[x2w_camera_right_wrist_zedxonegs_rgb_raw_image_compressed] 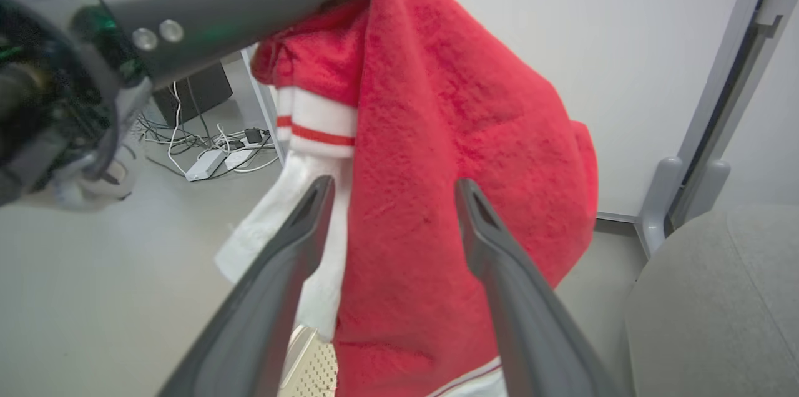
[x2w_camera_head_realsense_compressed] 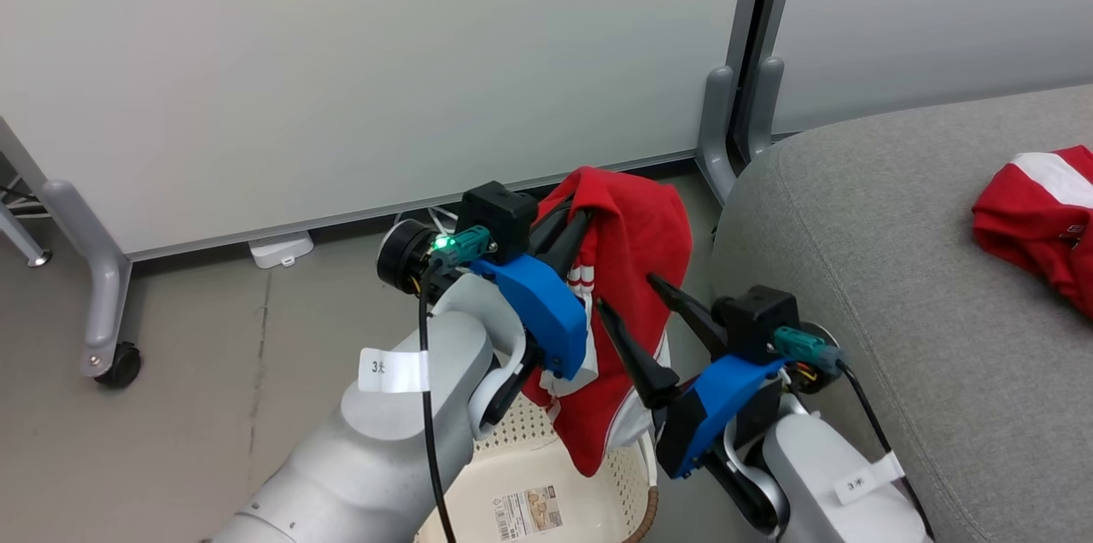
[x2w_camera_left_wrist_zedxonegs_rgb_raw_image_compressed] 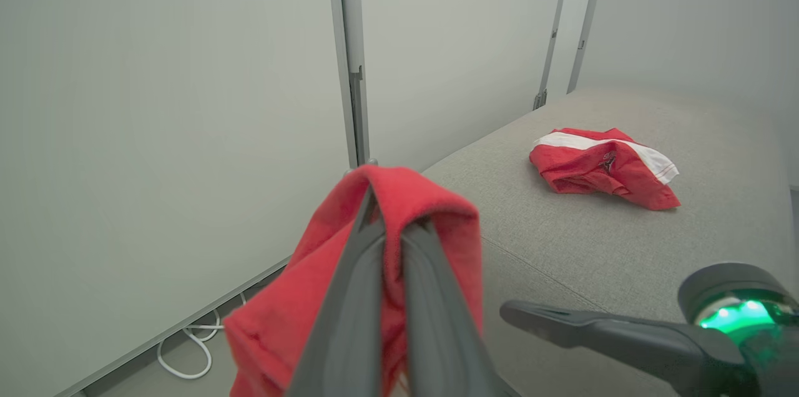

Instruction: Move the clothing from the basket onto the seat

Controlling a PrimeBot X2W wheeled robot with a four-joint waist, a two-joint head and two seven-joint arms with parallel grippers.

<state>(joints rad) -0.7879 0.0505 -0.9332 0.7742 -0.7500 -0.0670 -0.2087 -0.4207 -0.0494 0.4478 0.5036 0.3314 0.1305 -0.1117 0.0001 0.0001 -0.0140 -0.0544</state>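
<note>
A red garment with white stripes (x2w_camera_head_realsense_compressed: 632, 270) hangs above the cream basket (x2w_camera_head_realsense_compressed: 589, 517), draped over my left gripper (x2w_camera_head_realsense_compressed: 570, 223), which is shut on its top fold (x2w_camera_left_wrist_zedxonegs_rgb_raw_image_compressed: 399, 203). My right gripper (x2w_camera_head_realsense_compressed: 628, 295) stands open just right of the hanging cloth, its fingers (x2w_camera_right_wrist_zedxonegs_rgb_raw_image_compressed: 299, 222) spread in front of the red fabric (x2w_camera_right_wrist_zedxonegs_rgb_raw_image_compressed: 437, 135) without pinching it. A second red garment with a white stripe (x2w_camera_head_realsense_compressed: 1046, 210) lies on the grey seat (x2w_camera_head_realsense_compressed: 897, 287), also seen crumpled (x2w_camera_left_wrist_zedxonegs_rgb_raw_image_compressed: 602, 166) on the seat (x2w_camera_left_wrist_zedxonegs_rgb_raw_image_compressed: 686, 241) in the left wrist view.
White partition panels on grey wheeled feet (x2w_camera_head_realsense_compressed: 107, 304) stand behind the basket. Cables and a power strip (x2w_camera_right_wrist_zedxonegs_rgb_raw_image_compressed: 212, 153) lie on the floor by the wall. The seat's rounded edge (x2w_camera_head_realsense_compressed: 734, 253) is close to my right arm.
</note>
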